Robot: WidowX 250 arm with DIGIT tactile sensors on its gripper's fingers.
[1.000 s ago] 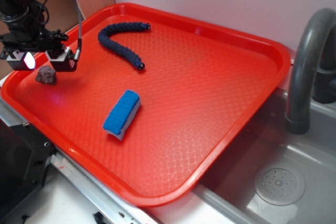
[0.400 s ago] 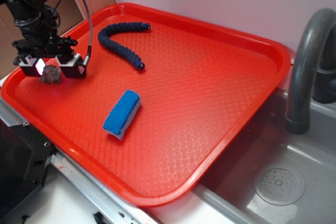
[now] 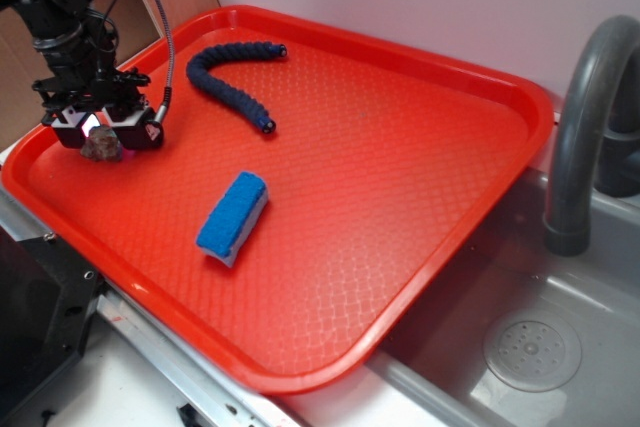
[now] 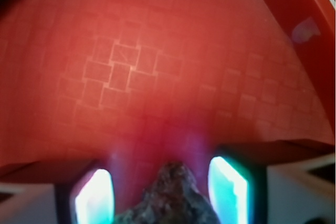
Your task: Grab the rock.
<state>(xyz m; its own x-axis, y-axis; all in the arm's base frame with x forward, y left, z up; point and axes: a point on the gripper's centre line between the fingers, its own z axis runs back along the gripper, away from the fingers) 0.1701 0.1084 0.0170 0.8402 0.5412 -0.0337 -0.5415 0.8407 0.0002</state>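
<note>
Hand (image 3: 100, 134) was low over the rock (image 3: 101, 147), fingers (image 4: 94, 195) apart, one on each side, not visibly clamping. Rock sat at the red tray's (image 3: 400, 197) left edge, well apart from the blue sponge (image 3: 232, 216). Straddling likely set up the close.

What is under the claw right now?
The rock sits between the claw's two fingers, resting on the red tray. The wrist view shows gaps on both sides of it. The rock's underside is hidden.
</note>
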